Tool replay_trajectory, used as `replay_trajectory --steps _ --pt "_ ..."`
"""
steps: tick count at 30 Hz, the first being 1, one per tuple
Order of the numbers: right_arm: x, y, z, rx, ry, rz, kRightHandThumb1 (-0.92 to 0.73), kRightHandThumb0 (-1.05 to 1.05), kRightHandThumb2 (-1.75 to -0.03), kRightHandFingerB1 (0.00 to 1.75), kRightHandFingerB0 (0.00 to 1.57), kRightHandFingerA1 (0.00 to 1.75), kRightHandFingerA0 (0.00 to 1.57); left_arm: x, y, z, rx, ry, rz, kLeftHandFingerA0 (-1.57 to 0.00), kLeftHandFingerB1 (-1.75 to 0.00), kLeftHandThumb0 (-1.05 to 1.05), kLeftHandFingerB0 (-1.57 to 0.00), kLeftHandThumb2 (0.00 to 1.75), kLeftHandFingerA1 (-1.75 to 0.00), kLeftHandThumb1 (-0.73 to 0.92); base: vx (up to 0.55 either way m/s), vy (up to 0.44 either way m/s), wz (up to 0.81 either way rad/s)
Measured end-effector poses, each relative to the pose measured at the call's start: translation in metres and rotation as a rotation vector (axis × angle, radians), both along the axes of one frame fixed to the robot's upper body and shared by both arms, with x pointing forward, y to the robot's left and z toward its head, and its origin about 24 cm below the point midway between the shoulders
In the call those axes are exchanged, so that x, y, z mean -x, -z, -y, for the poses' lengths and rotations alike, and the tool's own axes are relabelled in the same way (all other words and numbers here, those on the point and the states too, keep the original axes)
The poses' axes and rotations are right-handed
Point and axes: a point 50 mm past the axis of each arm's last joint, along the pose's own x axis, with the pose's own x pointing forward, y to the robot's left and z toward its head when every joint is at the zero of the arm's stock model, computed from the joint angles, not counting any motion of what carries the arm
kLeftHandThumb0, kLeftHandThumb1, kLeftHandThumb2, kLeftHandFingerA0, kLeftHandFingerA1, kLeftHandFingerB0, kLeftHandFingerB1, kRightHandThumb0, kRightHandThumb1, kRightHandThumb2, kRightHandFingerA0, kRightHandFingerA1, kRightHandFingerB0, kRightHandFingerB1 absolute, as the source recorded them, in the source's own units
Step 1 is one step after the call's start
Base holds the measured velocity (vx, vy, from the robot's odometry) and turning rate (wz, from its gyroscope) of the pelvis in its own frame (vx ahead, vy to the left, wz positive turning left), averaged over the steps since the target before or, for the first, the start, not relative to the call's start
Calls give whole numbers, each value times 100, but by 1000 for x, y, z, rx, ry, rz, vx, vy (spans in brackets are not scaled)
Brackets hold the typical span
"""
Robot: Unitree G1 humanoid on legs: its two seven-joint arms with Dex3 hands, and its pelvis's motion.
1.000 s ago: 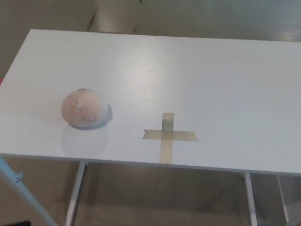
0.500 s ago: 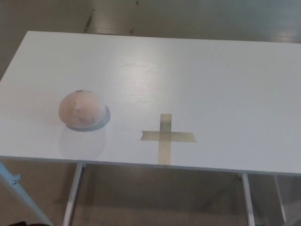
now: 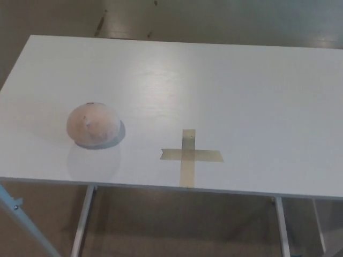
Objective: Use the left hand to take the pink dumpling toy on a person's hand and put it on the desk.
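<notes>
The pink dumpling toy [image 3: 92, 124] sits on the white tabletop [image 3: 225, 80] near its left front edge, left of a tape cross [image 3: 189, 156], looking soft, light and squashable, best cupped around its rounded sides, while neither robot hand is in view.

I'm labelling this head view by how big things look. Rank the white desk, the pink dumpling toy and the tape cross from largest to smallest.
1. White desk, by far the largest.
2. Tape cross and pink dumpling toy: their spans look alike, so I won't rank them.
</notes>
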Motion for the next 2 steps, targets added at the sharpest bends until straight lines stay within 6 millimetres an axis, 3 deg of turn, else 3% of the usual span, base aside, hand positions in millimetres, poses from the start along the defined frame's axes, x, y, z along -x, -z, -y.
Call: replay_trajectory --steps 2 --pt "0 0 0 0 3 3 -70 -30 -61 43 58 45 64 2 6 -1 -9 -16 -33 -49 -32 -60 -33 65 -37 80 0 0 0"
